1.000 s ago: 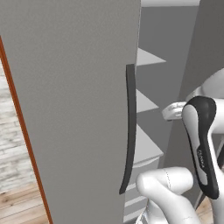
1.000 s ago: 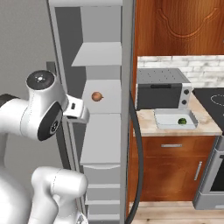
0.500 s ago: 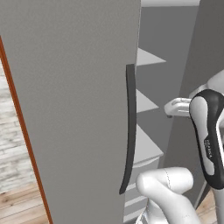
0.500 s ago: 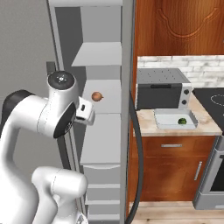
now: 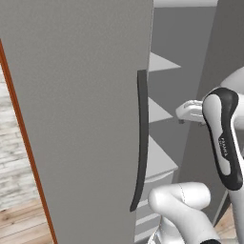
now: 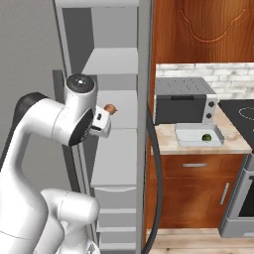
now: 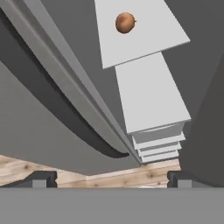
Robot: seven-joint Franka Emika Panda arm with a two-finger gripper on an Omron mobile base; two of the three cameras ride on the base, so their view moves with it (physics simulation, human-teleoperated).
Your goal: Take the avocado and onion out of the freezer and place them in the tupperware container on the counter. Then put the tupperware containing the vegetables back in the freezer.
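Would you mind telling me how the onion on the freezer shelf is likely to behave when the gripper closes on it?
The onion looks round and smooth, so it will probably roll on the flat shelf if nudged off-centre. It lies loose with nothing beside it to stop it. The open gripper looks wider than the onion, so a centred squeeze should likely hold.

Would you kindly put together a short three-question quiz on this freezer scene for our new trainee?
1. True or false: the avocado already lies in the tupperware container.
2. Where is the onion? A) on a shelf of the freezer B) on the counter C) in the gripper
3. Fill in: the gripper's jaws are ____.

Key: 1 true; 2 A; 3 open
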